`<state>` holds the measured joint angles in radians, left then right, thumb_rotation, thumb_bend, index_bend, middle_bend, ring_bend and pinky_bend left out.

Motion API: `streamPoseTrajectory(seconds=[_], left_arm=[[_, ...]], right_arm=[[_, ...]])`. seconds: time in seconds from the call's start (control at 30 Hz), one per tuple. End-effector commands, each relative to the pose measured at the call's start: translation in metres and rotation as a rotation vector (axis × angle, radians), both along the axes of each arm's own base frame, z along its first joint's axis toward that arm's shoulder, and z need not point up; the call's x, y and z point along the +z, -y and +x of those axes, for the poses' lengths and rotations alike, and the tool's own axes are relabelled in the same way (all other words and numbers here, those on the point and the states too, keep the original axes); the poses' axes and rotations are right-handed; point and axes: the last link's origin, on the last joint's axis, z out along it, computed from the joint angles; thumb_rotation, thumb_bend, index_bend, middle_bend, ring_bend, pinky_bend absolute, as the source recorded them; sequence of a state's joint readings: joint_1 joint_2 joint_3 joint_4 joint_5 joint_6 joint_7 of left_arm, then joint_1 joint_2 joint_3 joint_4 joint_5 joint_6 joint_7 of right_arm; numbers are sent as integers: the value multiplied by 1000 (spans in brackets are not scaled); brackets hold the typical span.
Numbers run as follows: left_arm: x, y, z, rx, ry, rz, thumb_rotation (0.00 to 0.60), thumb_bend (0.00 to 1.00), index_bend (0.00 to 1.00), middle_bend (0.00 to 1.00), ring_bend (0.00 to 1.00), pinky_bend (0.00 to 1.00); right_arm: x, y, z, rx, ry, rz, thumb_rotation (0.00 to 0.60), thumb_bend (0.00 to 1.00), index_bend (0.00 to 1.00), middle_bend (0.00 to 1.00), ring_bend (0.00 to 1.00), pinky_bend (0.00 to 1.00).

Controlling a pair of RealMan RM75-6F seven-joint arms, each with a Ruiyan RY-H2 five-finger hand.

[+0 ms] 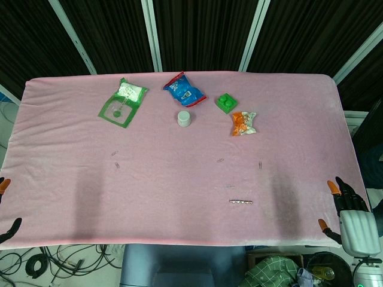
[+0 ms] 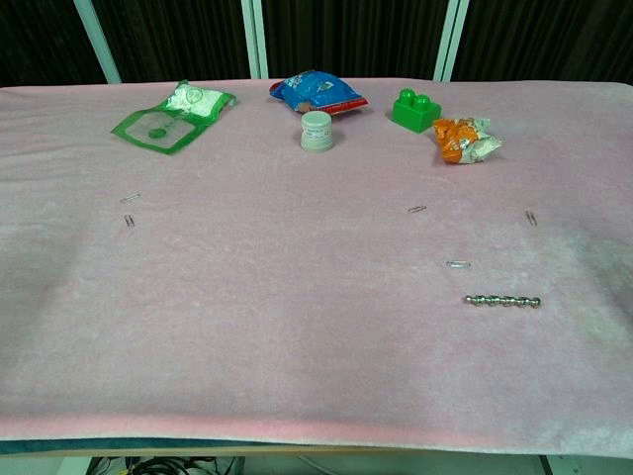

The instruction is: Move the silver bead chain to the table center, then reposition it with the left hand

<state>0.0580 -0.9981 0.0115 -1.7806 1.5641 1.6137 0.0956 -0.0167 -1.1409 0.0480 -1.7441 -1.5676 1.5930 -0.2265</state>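
At the far left edge we catch only the fingertips of our left hand (image 1: 6, 206), at the near table corner; how far it is spread we cannot tell. Across the pink cloth (image 1: 179, 173) sit a green packet (image 1: 123, 102), a blue snack bag (image 1: 185, 89), a small grey capped jar (image 1: 184, 118) whose contents we cannot see, a green toy brick (image 1: 226, 103) and an orange wrapper (image 1: 243, 123). The silver bead chain (image 1: 241, 202) lies straight near the front edge, well apart from both hands, closer to the right one. Our right hand (image 1: 350, 212) sits at the near right corner, fingers spread, holding nothing.
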Motion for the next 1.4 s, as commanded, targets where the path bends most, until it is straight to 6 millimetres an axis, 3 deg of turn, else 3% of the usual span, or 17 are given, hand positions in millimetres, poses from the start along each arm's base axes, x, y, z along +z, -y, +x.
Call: streamPoseTrajectory(seconds=[0.03, 1.03, 1.27, 1.4], left_arm=[[0, 0, 0, 3, 0, -1, 600, 291, 75, 60, 0, 0], [0, 0, 2, -3, 6, 21, 600, 291, 75, 53, 0, 0], [0, 2, 2, 4, 9, 7, 600, 291, 75, 54, 0, 0], [1, 2, 1, 7, 13, 5, 600, 291, 75, 54, 0, 0]], right_arm=[[0, 0, 0, -1, 1, -2, 600, 141, 0, 0, 87, 211], [-1, -1, 3, 5, 26, 6, 600, 133, 0, 0, 81, 210], [-17, -1, 12, -8, 162, 80, 600, 133, 0, 0, 81, 210], [-29, 13, 27, 6, 172, 157, 600, 130, 19, 0, 64, 210]])
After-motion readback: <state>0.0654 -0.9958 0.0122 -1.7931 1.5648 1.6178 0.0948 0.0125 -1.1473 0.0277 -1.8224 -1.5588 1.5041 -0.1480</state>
